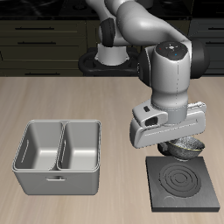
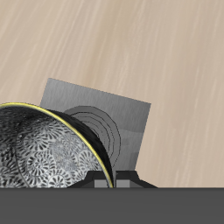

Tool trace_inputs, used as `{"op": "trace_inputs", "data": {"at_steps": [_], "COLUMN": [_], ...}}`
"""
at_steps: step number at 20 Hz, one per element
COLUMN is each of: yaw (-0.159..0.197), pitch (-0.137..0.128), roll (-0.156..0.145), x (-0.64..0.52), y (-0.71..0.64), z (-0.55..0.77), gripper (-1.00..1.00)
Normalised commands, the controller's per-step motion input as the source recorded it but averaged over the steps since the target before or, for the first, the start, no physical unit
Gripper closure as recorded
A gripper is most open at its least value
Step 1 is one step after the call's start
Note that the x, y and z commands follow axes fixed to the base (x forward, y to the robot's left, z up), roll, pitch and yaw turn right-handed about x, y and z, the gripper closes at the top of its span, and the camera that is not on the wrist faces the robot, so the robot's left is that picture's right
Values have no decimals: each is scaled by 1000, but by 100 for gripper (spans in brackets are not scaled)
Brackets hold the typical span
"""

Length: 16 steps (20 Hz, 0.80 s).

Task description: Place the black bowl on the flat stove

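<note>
The black bowl (image 1: 189,147) hangs in the air, tilted, with my gripper (image 1: 177,140) shut on its rim. It is above the back edge of the flat stove (image 1: 184,185), a black square plate with dark rings near the table's front edge. In the wrist view the bowl's (image 2: 42,150) grey-white speckled inside and yellowish rim show close up, held at the gripper (image 2: 118,181). The stove (image 2: 105,114) lies on the wooden table below, partly hidden by the bowl.
A grey double-basin tray (image 1: 59,178) stands on the table beside the stove, about a bowl's width from it. Dark cabinets and the robot's base (image 1: 112,54) are at the back.
</note>
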Motion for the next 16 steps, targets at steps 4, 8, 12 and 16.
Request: {"op": "trace_inputs", "data": {"at_steps": [4,8,12,16], "yaw": [5,29,34,22], "pitch": [11,17,26,17], "roll": [0,1,3,-7], "x": [-12,2,41,45], "y": [14,6,48,-8], "z": [-94,-166,-218,-180], "gripper": [100,100,100,100]}}
